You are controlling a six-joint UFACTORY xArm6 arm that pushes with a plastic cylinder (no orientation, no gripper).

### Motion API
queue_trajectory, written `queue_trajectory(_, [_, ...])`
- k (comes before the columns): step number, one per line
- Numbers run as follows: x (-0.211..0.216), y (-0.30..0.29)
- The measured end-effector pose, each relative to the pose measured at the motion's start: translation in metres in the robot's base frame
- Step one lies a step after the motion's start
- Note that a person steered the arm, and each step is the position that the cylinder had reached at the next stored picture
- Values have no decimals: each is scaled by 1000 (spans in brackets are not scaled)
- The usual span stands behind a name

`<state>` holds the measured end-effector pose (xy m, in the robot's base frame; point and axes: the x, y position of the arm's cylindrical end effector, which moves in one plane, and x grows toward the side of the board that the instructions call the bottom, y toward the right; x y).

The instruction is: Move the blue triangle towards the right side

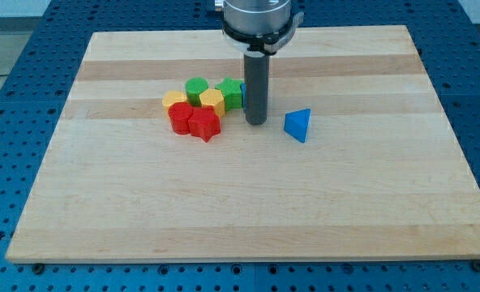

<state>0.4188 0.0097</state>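
Starting at the left, a cluster: two yellow blocks, two red blocks, two green blocks; a blue sliver hides behind my rod. My tip, bare, gripping nothing, stands just right of them. The blue triangle sits near, right of my tip, apart. No writing shows.

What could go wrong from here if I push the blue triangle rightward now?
1. My tip stands to the view's left of the blue triangular block, with a gap between them. The triangle's slanted faces could make an off-centre push spin or deflect it rather than slide it straight.
2. The cluster on the tip's other side is close: the green star-shaped block and yellow hexagonal block could be knocked if the tip backs up to realign.
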Motion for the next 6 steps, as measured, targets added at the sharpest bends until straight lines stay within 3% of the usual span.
queue_trajectory(2, [5, 96])
queue_trajectory(6, [23, 119])
